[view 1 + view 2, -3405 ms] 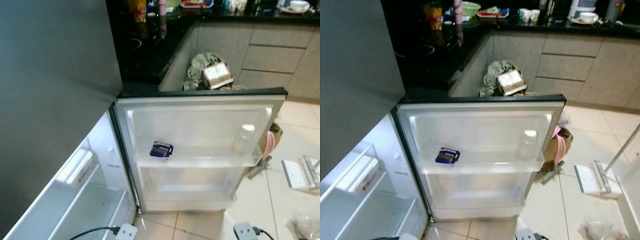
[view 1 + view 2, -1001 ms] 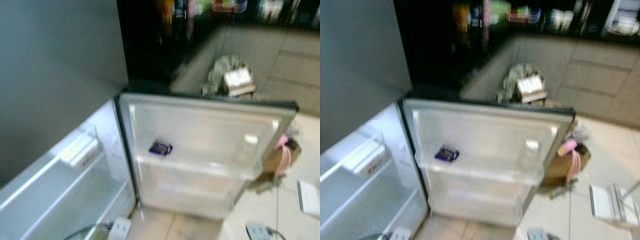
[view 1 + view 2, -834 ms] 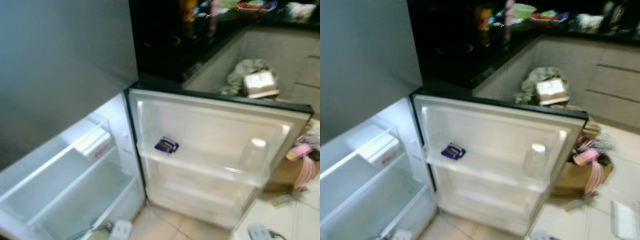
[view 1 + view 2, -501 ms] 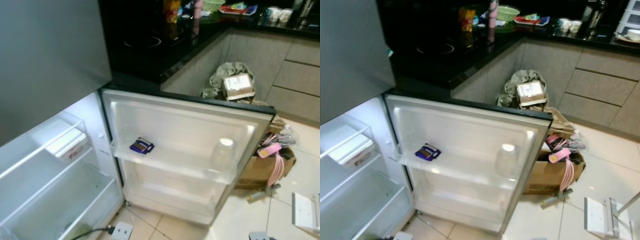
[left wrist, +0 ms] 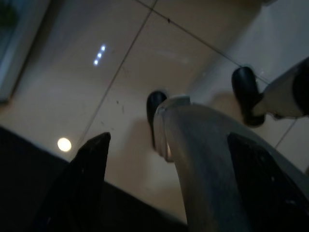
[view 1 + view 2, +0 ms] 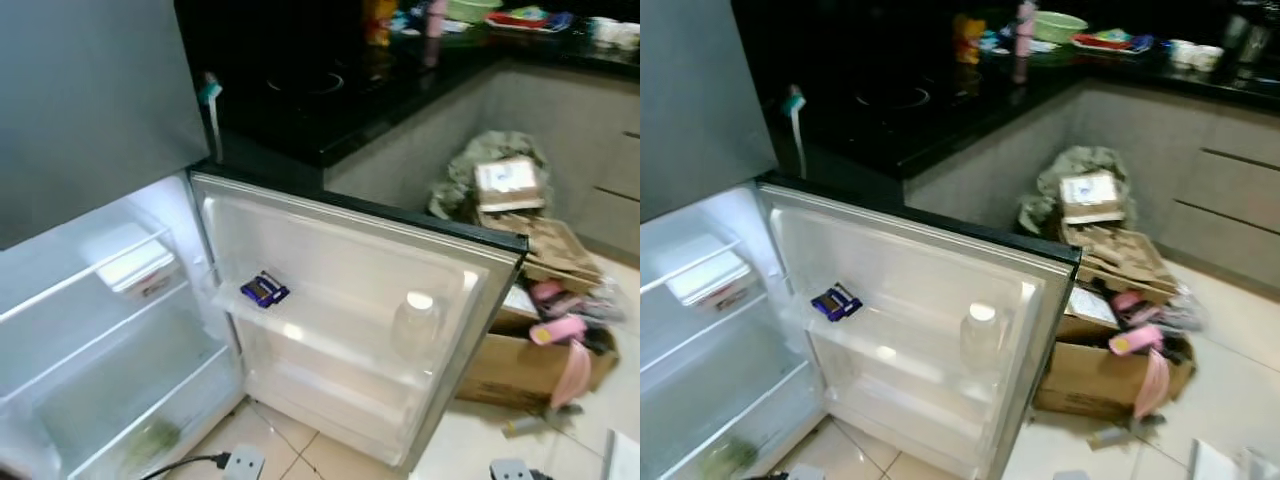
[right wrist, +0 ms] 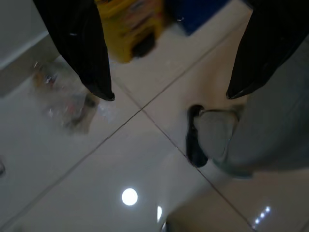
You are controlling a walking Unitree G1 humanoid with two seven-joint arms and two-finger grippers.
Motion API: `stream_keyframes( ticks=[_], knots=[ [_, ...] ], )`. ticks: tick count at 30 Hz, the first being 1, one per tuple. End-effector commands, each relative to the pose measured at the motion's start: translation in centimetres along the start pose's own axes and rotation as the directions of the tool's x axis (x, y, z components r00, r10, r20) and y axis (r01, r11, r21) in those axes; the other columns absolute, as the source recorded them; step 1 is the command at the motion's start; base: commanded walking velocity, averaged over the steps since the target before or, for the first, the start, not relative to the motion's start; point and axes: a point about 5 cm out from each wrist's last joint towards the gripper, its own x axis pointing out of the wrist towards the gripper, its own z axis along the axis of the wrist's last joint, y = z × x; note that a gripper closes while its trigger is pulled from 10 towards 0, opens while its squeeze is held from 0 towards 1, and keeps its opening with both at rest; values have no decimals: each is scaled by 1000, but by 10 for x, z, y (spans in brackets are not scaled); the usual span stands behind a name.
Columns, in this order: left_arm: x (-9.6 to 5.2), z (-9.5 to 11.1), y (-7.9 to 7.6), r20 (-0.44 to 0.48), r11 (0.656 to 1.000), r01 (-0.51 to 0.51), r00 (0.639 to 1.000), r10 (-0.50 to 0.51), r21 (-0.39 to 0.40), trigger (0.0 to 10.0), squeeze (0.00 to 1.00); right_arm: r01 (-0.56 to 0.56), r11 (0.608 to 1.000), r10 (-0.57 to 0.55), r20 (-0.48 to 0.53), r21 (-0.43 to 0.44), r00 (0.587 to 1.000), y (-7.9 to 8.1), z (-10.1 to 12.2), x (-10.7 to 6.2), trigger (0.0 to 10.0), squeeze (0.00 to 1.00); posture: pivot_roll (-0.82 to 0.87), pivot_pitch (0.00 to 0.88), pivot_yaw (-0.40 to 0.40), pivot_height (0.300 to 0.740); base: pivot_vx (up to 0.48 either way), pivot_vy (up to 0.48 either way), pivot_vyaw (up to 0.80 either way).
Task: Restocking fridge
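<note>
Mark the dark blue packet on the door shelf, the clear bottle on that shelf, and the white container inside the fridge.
dark blue packet (image 6: 264, 289), left eye view, middle of its top face.
clear bottle (image 6: 414, 322), left eye view, its body below the white cap.
white container (image 6: 133, 265), left eye view, its lid.

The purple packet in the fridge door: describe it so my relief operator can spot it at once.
Find the open fridge door, swung out toward the kitchen floor. On its upper door shelf, the purple packet lies flat at the hinge end. It is small, dark and flat, unlike the tall clear bottle with a white cap standing at the shelf's other end.
</note>
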Motion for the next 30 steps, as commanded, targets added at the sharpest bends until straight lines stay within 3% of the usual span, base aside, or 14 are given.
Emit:
stream_keyframes(
  ticks=[1,21,23,30],
  knots=[
    [0,0,1,-5,1000,-2,1000,2,13,10000,0,-3,1000,3,22,7,1000,2,5,1,10000,0,-20,0,-17,738,0,-360,750],
    [0,0,-1,-7,1000,13,1000,-13,8,10000,0,-2,1000,1,33,27,999,2,8,1,10000,0,-24,0,-18,738,0,-357,38],
    [0,0,-2,-2,1000,17,1000,-17,-18,10000,0,-30,999,29,47,17,998,4,9,1,10000,0,-23,0,-20,738,0,-157,0],
    [1,-1,-4,-9,1000,5,1000,-6,-20,10000,0,-51,999,51,52,-6,997,5,10,1,10000,0,-23,0,-20,738,0,0,734]
  ],
)
